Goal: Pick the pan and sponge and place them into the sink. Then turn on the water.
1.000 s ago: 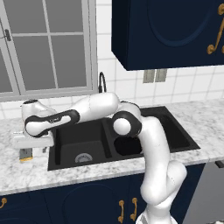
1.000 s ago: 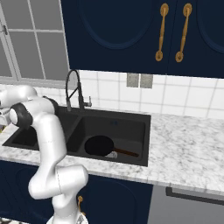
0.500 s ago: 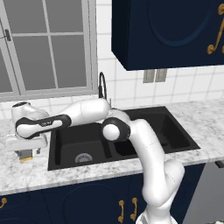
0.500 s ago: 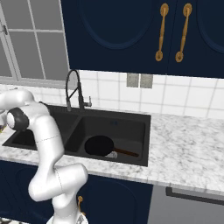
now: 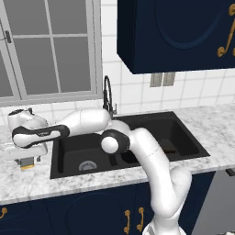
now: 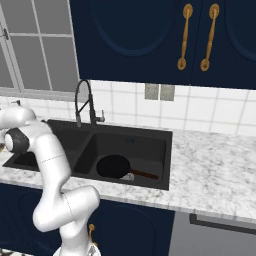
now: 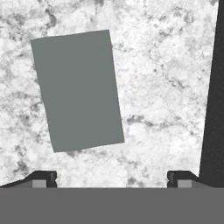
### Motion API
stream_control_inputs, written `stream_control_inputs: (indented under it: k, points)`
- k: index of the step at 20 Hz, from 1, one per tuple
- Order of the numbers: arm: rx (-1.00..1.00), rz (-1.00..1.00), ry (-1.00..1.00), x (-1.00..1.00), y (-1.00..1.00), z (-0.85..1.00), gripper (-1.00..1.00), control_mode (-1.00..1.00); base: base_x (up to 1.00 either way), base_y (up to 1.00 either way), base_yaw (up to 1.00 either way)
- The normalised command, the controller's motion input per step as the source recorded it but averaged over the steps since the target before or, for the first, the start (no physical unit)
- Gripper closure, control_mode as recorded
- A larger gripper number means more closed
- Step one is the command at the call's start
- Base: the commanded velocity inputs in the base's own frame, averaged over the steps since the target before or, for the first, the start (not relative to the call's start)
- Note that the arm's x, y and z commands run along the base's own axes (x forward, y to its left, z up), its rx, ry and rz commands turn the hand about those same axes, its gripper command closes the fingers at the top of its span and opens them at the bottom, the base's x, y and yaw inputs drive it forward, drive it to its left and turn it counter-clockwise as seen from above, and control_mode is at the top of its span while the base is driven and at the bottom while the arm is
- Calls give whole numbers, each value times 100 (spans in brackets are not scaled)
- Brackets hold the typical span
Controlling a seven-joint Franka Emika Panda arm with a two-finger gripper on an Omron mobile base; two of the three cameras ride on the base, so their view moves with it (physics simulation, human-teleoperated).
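The big black sink (image 6: 100,145) sits in the marble counter (image 6: 210,170). The tall black faucet (image 6: 85,102) stands at its far edge, and I see no water coming out.

The black pan (image 6: 114,166) is already lying in the right basin, with its handle pointing right.

The robot's white arm (image 5: 137,151) reaches far left, over the counter beside the sink.

The gripper (image 7: 111,180) hangs above the sponge (image 7: 78,89). Its two fingers are spread wide and hold nothing. The sponge lies flat on the counter, just left of the sink's edge, a bit tilted.

I think the step now is picking up the sponge. Next the gripper should go down, get a finger on each side and squeeze. It may need to shift a little, since the sponge sits off to one side.
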Motion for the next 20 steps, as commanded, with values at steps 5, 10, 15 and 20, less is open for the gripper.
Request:
stream_control_inputs:
  k: [5,10,15,20]
  points:
    - [0,0,-5,30,0,-29,-100,-100,0,0,0]
    - [0,0,-5,17,5,-39,-100,-100,0,0,0]
    - [1,1,-7,9,30,-20,-100,-100,0,0,0]
    - [0,1,8,17,16,-50,-100,-100,0,0,0]
